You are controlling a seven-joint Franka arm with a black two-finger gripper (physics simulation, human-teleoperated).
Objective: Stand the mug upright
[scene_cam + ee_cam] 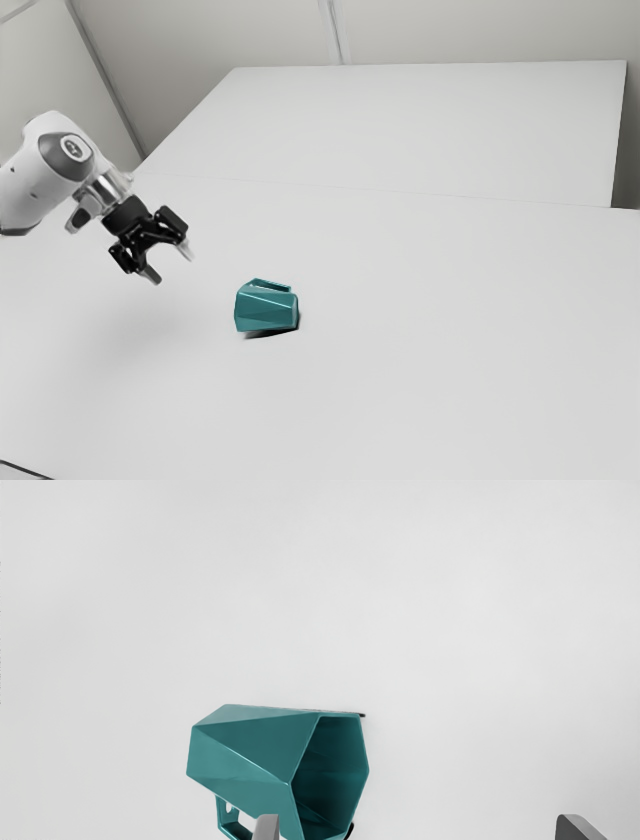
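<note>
The two fingers (pixel 266 827) stand wide open, with a broad gap between their tips and nothing gripped. In the wrist view, one fingertip overlaps the outline of a teal mug (pixel 250 760), by its handle (pixel 234 829) and lower body, while the other is well apart from it, out beyond the mug's mouth (pixel 332 770).

The black gripper (pixel 168 265) hangs in the air above the table (pixel 450 320), tilted, its tips pointing down and toward the exterior view's right. Behind it, the white and grey arm (pixel 40 180) comes in from the exterior view's left.

The mug lies on its side on the table, just past the gripper toward the exterior view's right, and apart from it. Its body is made of flat, angular facets, and its open mouth shows a darker teal inside. A small dark shadow edges its base against the white surface.

Farther out, the smooth white surface is crossed by a thin line. Pale walls (pixel 200 35) rise at the back, and a dark, thin strip (pixel 25 470) cuts across the exterior view's lower left corner
</note>
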